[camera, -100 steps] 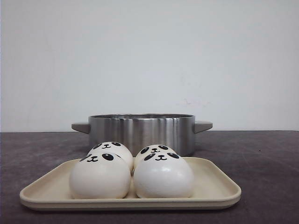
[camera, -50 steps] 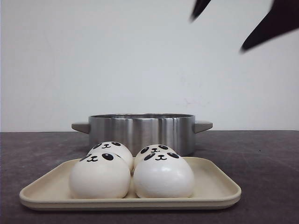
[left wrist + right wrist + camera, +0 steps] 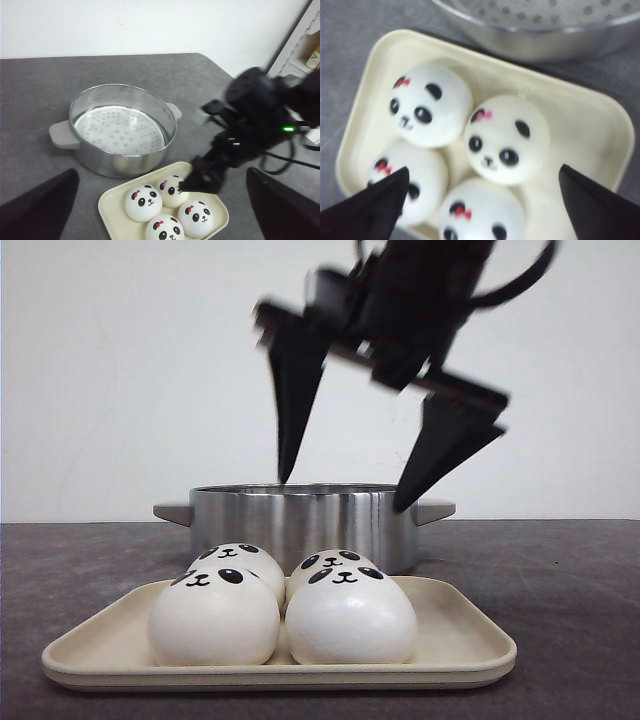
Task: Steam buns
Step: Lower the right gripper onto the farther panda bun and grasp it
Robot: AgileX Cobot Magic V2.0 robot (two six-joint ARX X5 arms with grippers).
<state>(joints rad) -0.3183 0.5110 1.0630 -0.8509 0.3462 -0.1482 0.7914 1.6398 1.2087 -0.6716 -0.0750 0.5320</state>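
Four white panda-faced buns sit together on a cream tray: front left, front right, and two behind. My right gripper hangs open and empty above the buns. In the right wrist view it spreads wide over the buns, apart from them. The left wrist view shows the right arm reaching over the tray and buns. My left gripper is open and empty, high above the table. It is out of the front view.
A steel steamer pot with side handles stands just behind the tray; its perforated insert is bare. The table is dark grey. A shelf stands off the table's far right side.
My right gripper has come down from the upper right into the front view and now hangs open over the tray. The buns, tray and pot have not moved.
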